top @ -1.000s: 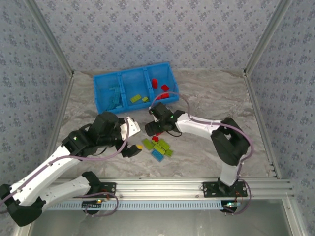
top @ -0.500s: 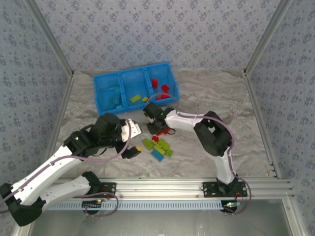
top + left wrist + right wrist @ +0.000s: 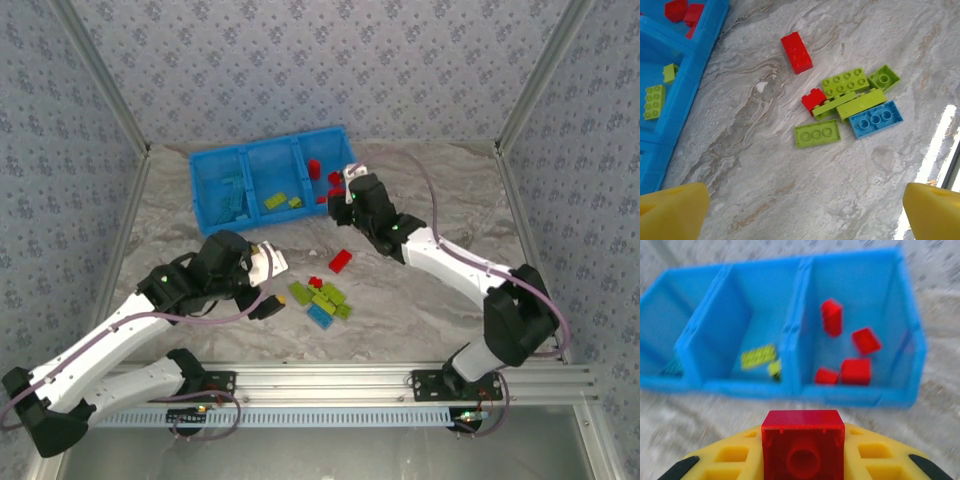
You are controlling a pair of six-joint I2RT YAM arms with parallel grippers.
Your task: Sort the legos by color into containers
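The small red studded plastic brick (image 3: 803,440) is clamped between the yellow fingers (image 3: 880,447) of your right tool (image 3: 345,190). In the top view this tool hangs at the 4 o'clock corner of the bright blue rectangular plastic tray (image 3: 740,388), just beside its right compartment (image 3: 890,300). I judge that this brick is on its way there and is not yet dropped.

In the tray, the sorting is partly done. The right compartment has four red bricks (image 3: 855,371). The middle compartment has two lime green bricks (image 3: 759,356). The left compartment has some light blue bricks (image 3: 235,195), but you cannot count them from these views.

What remains lies on the grey marbled desk (image 3: 765,165), at 6 o'clock from the tray and apart from it. There is a small heap (image 3: 320,298) with a small red brick (image 3: 813,98), one light blue brick (image 3: 875,118) and four or five lime green pieces (image 3: 845,82) that touch each other. A long red brick (image 3: 796,52) lies alone at 1 o'clock from the heap.

Your left tool (image 3: 803,200) hovers above the desk at 9 o'clock from this heap, with its fingers wide apart and nothing between them.

So roughly half of the work is left, mostly the green pieces.
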